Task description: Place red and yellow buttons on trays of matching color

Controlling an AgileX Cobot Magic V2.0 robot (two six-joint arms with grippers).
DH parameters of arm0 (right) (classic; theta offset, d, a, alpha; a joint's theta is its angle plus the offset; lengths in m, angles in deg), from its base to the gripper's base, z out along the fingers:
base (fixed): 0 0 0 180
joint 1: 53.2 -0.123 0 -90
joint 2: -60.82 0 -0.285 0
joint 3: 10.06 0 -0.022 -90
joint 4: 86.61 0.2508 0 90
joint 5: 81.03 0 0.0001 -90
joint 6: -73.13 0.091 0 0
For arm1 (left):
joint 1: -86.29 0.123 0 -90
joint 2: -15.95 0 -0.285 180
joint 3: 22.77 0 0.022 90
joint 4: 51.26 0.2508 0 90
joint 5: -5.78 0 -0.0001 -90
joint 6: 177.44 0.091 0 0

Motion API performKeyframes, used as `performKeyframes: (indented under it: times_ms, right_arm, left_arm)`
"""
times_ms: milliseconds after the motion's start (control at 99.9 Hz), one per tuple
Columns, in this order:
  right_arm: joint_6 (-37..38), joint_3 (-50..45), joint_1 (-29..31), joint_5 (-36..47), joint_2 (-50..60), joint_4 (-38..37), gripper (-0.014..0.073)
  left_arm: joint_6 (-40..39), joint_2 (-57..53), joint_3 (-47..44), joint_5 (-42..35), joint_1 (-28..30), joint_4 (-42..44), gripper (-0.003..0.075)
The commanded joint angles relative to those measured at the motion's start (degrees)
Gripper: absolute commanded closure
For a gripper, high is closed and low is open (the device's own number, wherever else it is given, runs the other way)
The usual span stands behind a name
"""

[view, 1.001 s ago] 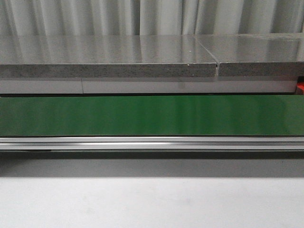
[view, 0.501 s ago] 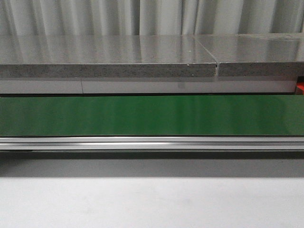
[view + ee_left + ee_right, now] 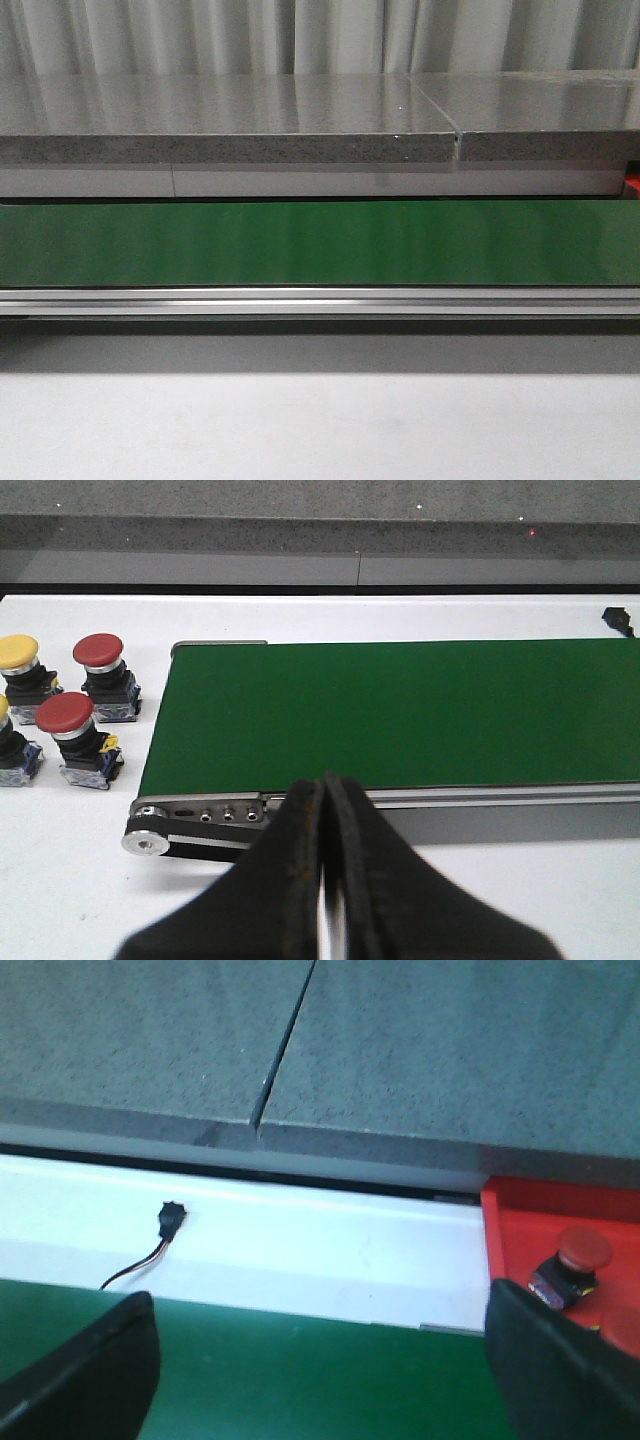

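left gripper point(image 3: 322, 900): fingers pressed together, nothing between them, hovering off the near edge of the green conveyor belt point(image 3: 400, 715). off the belt's end on the white table point(image 3: 60, 860) stand two red buttons point(image 3: 98, 652) point(image 3: 65, 713) and a yellow button point(image 3: 18, 653); another sits cut off at the frame edge. right gripper point(image 3: 320, 1360): fingers spread wide, empty, over the belt's far edge. red tray point(image 3: 530, 1222) at the belt's other end holds two red buttons point(image 3: 583, 1250). a black connector point(image 3: 171, 1216) with wire lies on the table.
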Motion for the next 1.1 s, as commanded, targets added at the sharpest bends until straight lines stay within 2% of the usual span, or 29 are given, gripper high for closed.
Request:
performKeyframes:
  times_ms: [0, 110, 320, 441, 1091]
  right_arm:
    - [-0.6, -2.3, 0.0, 0.6, 5.4, 0.8, -0.0001]
    - [-0.6, -7.1, 0.0, -0.8, 10.0, 0.8, 0.0120]
    - [-0.6, -12.4, 0.0, -0.7, 18.0, 0.8, 0.0491]
    - [-0.6, -12.6, 0.0, -0.5, 19.9, 0.8, 0.0667]
    - [-0.6, -12.6, 0.0, -0.4, 19.9, 0.8, 0.0662]
  left_arm:
    - [-0.5, 0.5, 1.6, -4.0, -0.5, -0.7, 0.0739]
    - [-0.5, 0.5, 1.6, -4.0, -0.5, -0.7, 0.0739]
    - [-0.5, 0.5, 1.6, -4.0, -0.5, -0.7, 0.0739]
    - [-0.5, 0.5, 1.6, -4.0, -0.5, -0.7, 0.0739]
    - [-0.5, 0.5, 1.6, -4.0, -0.5, -0.7, 0.0739]
